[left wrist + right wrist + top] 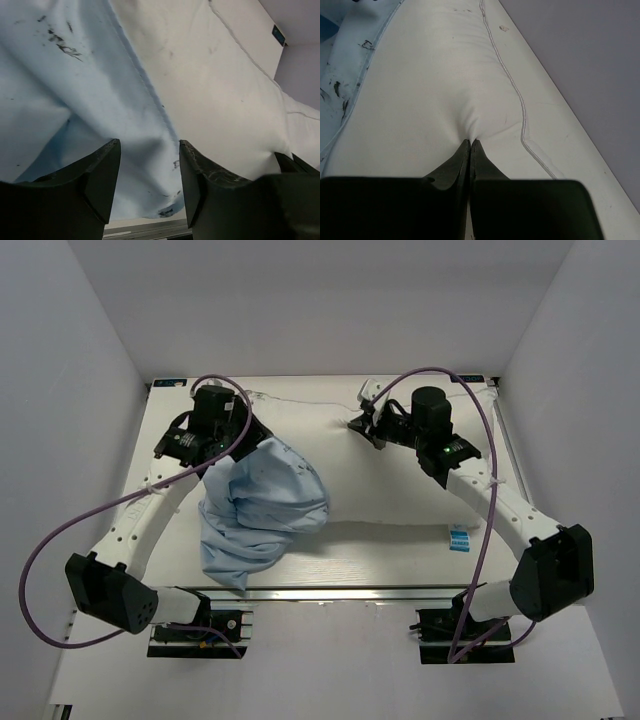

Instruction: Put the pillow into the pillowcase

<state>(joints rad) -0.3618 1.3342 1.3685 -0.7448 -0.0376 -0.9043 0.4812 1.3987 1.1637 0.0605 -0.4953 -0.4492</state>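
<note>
Black fingers of the left gripper fill the bottom of its wrist view, spread apart and clamping nothing; the wrinkled light-blue pillowcase lies in the gap and beyond them. Dark smudges dot that cloth, but none reads as writing. One label on the counter is a small blue-and-white sticker at about 4 o'clock in the overhead view, its print too small to read.

The left arm reaches from its base at 7 o'clock up to 10 o'clock, wrist bent down over the pillowcase's far edge. The right arm runs from 5 o'clock up to 1 o'clock, then turns toward the centre, its wrist pointing to 9 o'clock.

The right gripper has its fingers pressed together, pinching a pucker of the white pillow just beside its seam. The pillow lies across the far half of the counter. Its left end is tucked into the bunched pillowcase, which sits left of centre and trails down toward 7 o'clock.
</note>
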